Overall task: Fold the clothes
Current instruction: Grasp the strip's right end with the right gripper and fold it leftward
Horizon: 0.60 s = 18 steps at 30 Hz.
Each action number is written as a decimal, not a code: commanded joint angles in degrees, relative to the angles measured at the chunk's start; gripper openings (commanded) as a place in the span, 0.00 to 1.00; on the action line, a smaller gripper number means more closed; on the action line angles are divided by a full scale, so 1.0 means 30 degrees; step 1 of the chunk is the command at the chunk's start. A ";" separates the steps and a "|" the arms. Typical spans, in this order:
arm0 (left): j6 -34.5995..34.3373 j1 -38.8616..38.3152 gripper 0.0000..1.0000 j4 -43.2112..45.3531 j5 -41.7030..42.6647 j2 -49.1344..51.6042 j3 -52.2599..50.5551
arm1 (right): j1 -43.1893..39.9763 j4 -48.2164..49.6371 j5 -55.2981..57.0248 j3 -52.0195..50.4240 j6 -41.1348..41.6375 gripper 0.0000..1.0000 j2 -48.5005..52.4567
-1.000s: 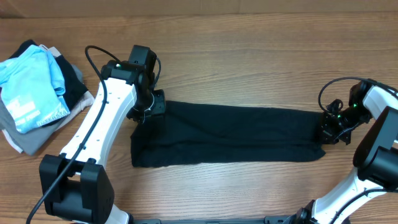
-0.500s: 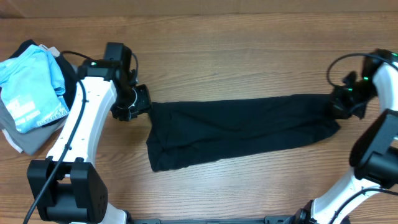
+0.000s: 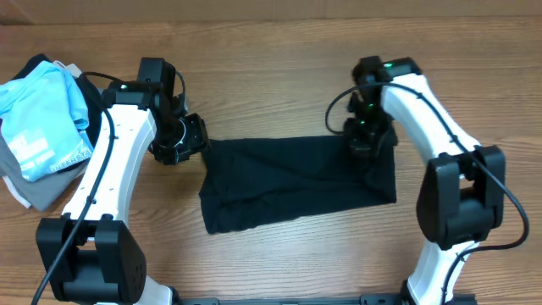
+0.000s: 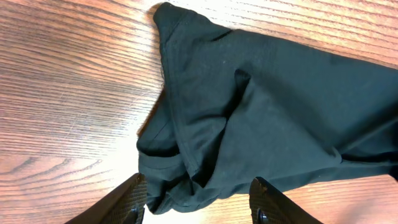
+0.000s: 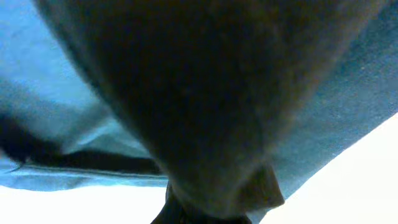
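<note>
The black T-shirt (image 3: 288,182) lies mid-frame on the table (image 3: 279,51) in the overhead view. The right fingers (image 3: 369,146) meet its upper right edge, pressed together on the cloth. Their own wrist view shows blurred dark fabric, which hides the tips. The left fingers (image 4: 124,205) stand spread at the shirt's upper left corner, with nothing between them, and are cut off by the lower frame edge. A light blue garment (image 3: 42,110) lies partly cropped at the far left.

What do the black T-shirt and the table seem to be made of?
The black T-shirt: thin soft knit, likely cotton or a blend, matte; it creases and drapes limply, with a stitched hem. The table: wood or wood-look laminate, smooth, slightly glossy; brown grain lines show, but which one I cannot tell.
</note>
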 commanded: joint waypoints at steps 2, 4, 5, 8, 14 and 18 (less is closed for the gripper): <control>0.0160 -0.0007 0.56 -0.0102 0.0226 -0.0568 0.0466 | 0.1690 -0.0073 0.0080 0.0255 0.0940 0.04 -0.0364; 0.0160 -0.0007 0.56 -0.0182 0.0226 -0.0568 0.0466 | 0.2025 -0.0328 -0.0073 0.0189 0.1013 0.04 -0.0364; 0.0160 -0.0007 0.56 -0.0204 0.0233 -0.0568 0.0466 | 0.2076 -0.0401 -0.0073 0.0189 0.1013 0.04 -0.0350; 0.0160 -0.0007 0.57 -0.0255 0.0226 -0.0568 0.0466 | 0.2157 -0.0568 -0.0255 0.0189 0.1013 0.04 -0.0350; 0.0160 -0.0007 0.57 -0.0255 0.0226 -0.0568 0.0466 | 0.2157 -0.1195 -0.1734 0.0189 0.0911 0.13 -0.0350; 0.0160 -0.0007 0.57 -0.0270 0.0226 -0.0568 0.0466 | 0.2157 -0.1974 -0.1989 0.0189 0.0860 0.36 -0.0350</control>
